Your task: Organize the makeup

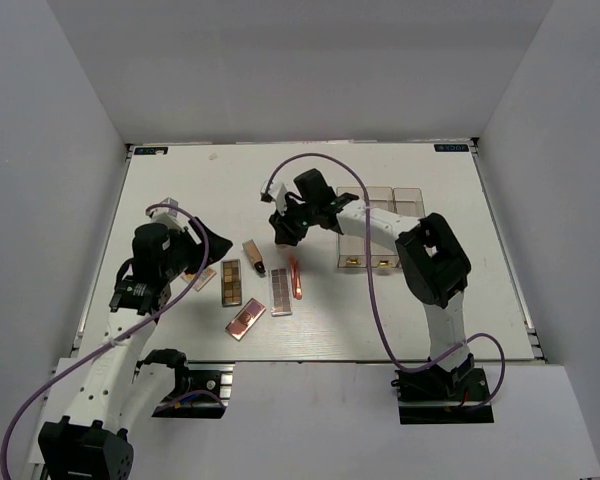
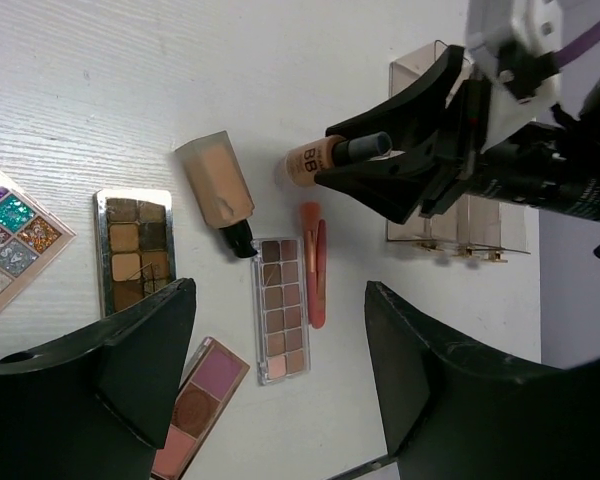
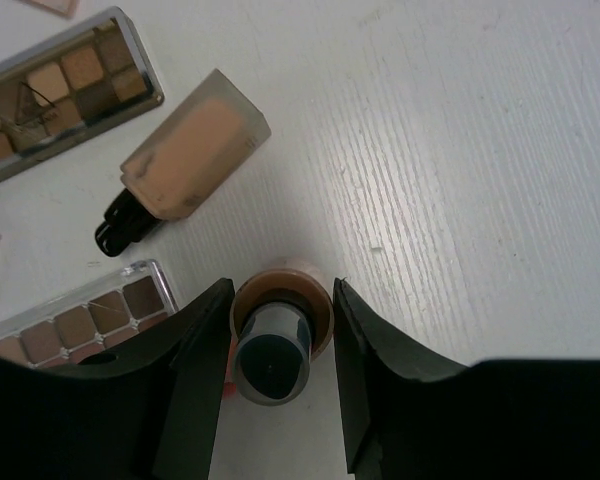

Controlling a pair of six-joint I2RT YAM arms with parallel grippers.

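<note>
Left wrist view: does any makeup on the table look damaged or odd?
The gold-framed brown eyeshadow palette shows thin crossing lines over its lower pans, possibly a cracked clear lid. Nothing looks spilled.

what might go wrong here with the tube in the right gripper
1. The right gripper pinches the round tube near its cap end, so the tube may pivot or slip out on the way to the box.
2. If dropped, it would likely land on the bottle or the palettes close by and scatter them.
3. The left gripper hovers open over the same cluster, so the arms might clash.
</note>
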